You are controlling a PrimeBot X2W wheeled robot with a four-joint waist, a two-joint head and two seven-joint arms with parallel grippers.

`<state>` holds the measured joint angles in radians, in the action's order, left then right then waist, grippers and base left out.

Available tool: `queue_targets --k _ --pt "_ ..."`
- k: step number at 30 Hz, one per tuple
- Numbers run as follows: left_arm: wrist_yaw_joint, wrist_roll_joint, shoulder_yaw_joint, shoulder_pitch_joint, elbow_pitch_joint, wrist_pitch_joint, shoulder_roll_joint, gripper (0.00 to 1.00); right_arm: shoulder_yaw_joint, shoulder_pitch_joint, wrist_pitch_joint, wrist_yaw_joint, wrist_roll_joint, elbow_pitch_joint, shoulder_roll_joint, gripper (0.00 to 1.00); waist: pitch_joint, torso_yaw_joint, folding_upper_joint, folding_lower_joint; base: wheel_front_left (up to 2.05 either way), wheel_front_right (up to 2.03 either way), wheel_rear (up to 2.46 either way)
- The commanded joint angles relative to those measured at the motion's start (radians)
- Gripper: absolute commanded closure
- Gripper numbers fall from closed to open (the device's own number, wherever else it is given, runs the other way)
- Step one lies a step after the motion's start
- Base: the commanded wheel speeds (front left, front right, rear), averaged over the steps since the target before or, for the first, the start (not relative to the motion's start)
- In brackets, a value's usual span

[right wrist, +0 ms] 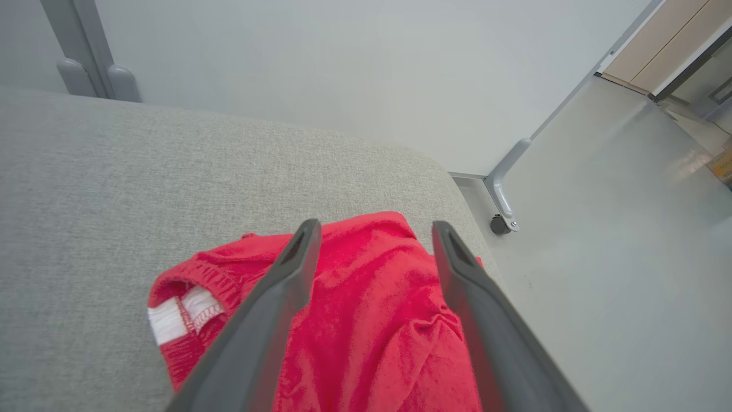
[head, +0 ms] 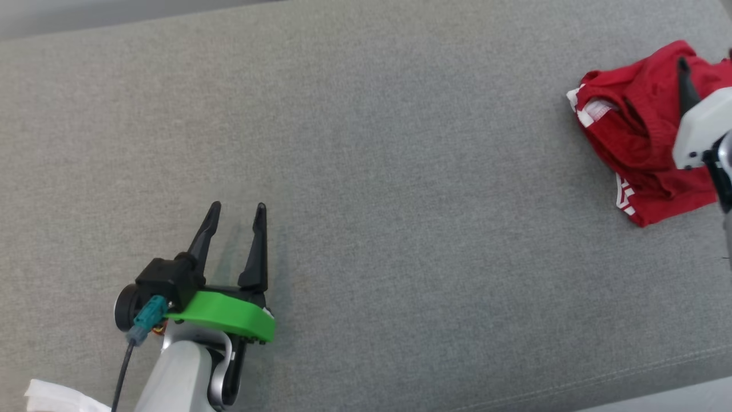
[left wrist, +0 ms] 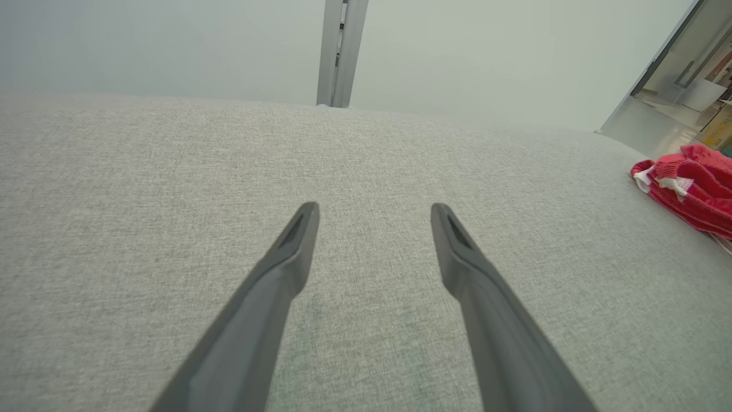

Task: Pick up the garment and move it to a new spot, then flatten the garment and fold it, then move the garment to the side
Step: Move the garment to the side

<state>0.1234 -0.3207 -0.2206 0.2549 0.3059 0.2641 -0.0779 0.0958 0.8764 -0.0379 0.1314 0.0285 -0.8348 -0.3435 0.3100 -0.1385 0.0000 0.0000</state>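
The garment (head: 635, 131) is red with white trim and lies crumpled and loosely folded at the far right of the grey cushioned surface (head: 400, 171). My right gripper (right wrist: 375, 224) hangs open just above the garment (right wrist: 372, 326), its fingers straddling the cloth without gripping it. In the head view one dark finger (head: 684, 80) and the white wrist housing cover part of the cloth. My left gripper (head: 238, 206) is open and empty over bare fabric at the lower left, far from the garment. In the left wrist view the left gripper (left wrist: 374, 207) stands open, with the garment (left wrist: 692, 189) at the right edge.
The surface's right edge (right wrist: 469, 229) runs close beside the garment, with pale floor and a castered frame leg (right wrist: 503, 197) beyond it. Something white (head: 57, 397) lies at the lower left corner of the head view. A wall and a metal post (left wrist: 340, 51) stand behind the surface.
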Motion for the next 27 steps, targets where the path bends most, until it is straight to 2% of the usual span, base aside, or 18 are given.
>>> queue_targets --k 1,11,18,23,27 --pt "-0.002 -0.011 0.013 0.004 0.007 0.0 0.0 0.0 -0.013 -0.006 -0.019 -0.002 -0.005 0.011 0.008 0.0 -0.053 0.01 0.0 0.0 0.0 0.0 0.0" --pt "-0.014 -0.034 0.103 -0.054 0.045 0.0 0.011 0.0 -0.039 -0.133 -0.175 -0.002 -0.004 0.111 0.121 0.0 -0.197 0.063 0.0 0.0 0.0 0.0 0.0" --pt "-0.013 -0.023 0.127 -0.13 0.056 0.0 0.016 0.0 0.016 -0.338 -0.219 -0.002 0.051 0.228 0.241 0.0 -0.265 0.11 0.0 0.0 0.0 0.0 0.0" --pt "-0.015 -0.03 0.133 -0.185 0.044 0.0 0.02 0.0 0.04 -0.499 -0.227 -0.002 0.046 0.317 0.288 0.0 -0.284 0.133 0.0 0.0 0.0 0.0 0.0" --pt "-0.016 -0.037 0.132 -0.221 0.024 0.0 0.024 0.0 -0.011 -0.624 -0.227 -0.002 -0.071 0.398 0.291 0.0 -0.29 0.145 0.0 0.0 0.0 0.0 0.0"
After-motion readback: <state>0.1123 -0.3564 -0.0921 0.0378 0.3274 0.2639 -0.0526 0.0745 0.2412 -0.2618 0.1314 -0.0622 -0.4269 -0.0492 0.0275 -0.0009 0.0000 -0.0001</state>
